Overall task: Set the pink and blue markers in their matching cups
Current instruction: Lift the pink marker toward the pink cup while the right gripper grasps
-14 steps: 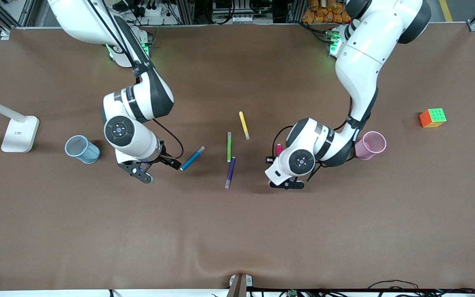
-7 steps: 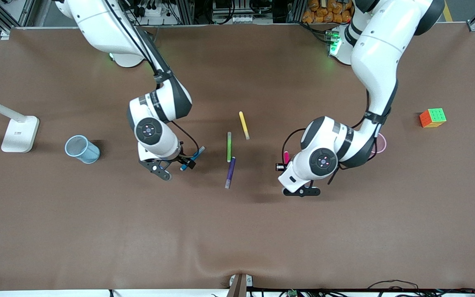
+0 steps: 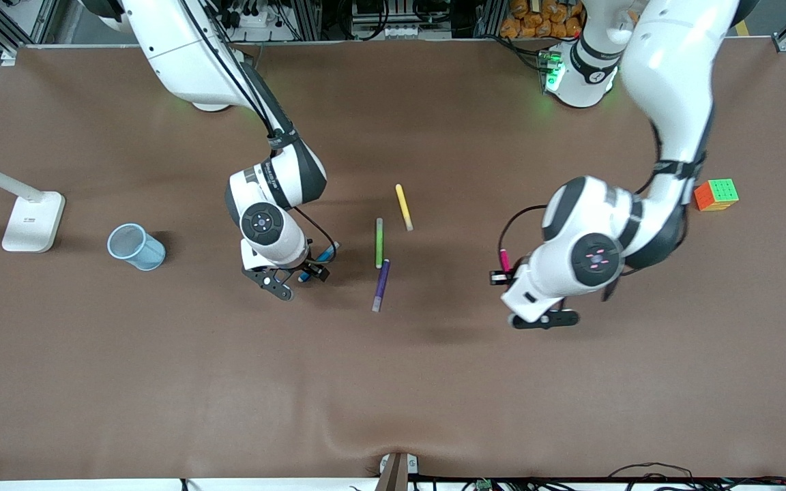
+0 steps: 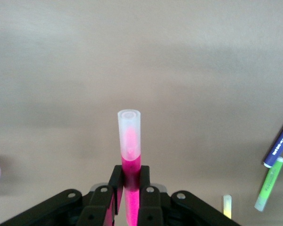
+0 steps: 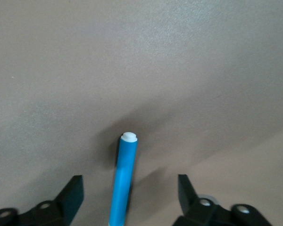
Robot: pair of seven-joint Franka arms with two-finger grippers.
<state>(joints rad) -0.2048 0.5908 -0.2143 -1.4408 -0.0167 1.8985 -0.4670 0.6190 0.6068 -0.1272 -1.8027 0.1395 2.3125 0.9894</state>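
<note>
Brown table (image 3: 161, 382) with scattered markers (image 3: 379, 243)

pink cup: hidden under the left arm in the front view
blue marker (image 3: 323, 257): mostly covered by right hand (image 3: 301, 276)
pink marker (image 4: 129, 165): lower end cut off by frame edge

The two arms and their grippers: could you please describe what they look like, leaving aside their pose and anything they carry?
Both arms have glossy white shells with dark grey joint bands and round grey wrist caps, and black cables run along them. Green lights glow at their bases. The left gripper and right gripper are black, with slim angular fingers and round screw holes.
</note>
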